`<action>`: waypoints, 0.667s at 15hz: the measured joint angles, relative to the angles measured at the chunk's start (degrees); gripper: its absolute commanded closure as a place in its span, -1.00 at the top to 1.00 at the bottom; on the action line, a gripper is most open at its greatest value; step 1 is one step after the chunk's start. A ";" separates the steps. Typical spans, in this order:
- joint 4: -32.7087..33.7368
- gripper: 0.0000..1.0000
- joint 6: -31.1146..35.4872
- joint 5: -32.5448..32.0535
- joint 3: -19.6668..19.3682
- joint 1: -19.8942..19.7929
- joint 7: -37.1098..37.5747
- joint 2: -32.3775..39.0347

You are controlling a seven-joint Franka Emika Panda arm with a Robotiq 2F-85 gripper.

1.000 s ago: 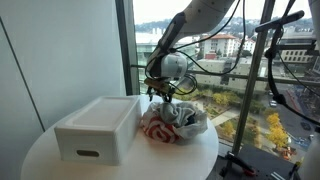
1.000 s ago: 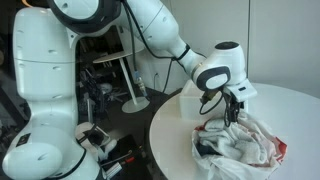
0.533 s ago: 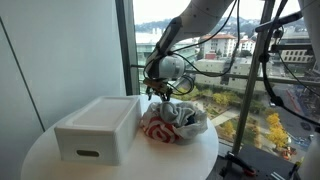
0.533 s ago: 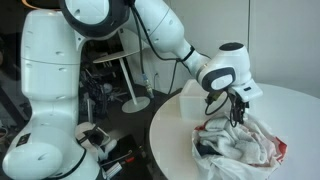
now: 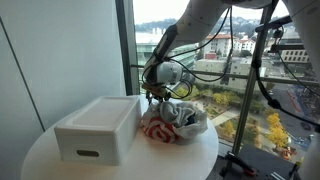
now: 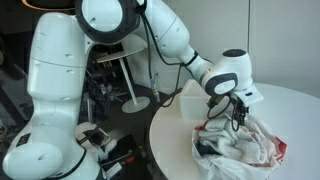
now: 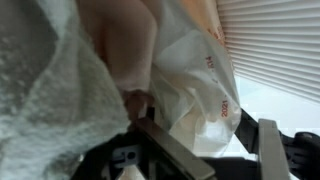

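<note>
**A:** Where is the gripper (image 5: 160, 97) now?

**B:** It is low, on top of the heap of cloths (image 5: 173, 122). The heap lies on the round white table (image 5: 40, 160), directly under the gripper and spreading away from it to one side.

**A:** Which part of the heap does it meet?

**B:** The edge that is nearer to the white box (image 5: 98, 128). The box stands just beside the heap, and I cannot tell if they touch.

**A:** Is the gripper clenched on something?

**B:** No. In the wrist view the two fingers (image 7: 268, 148) stand apart, so the gripper is released. White plastic with red print fills the space in front of them and between them — very close to the camera, and blurred.

**A:** What kind of cloths are they?

**B:** Crumpled ones, mixed together — white and grey. In both exterior views the fingertips sink a little into the folds, so the tips themselves are partly hidden.

**A:** And behind all this?

**B:** A large window (image 5: 70, 50), with buildings and trees outside.
</note>
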 measured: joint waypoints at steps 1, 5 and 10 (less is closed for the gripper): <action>0.16 -0.17 0.00 0.00 0.04 0.06 0.00 0.06; 0.85 -0.78 -0.08 0.00 0.11 0.37 0.00 0.04; 1.21 -1.00 -1.56 0.27 0.52 0.36 0.00 0.01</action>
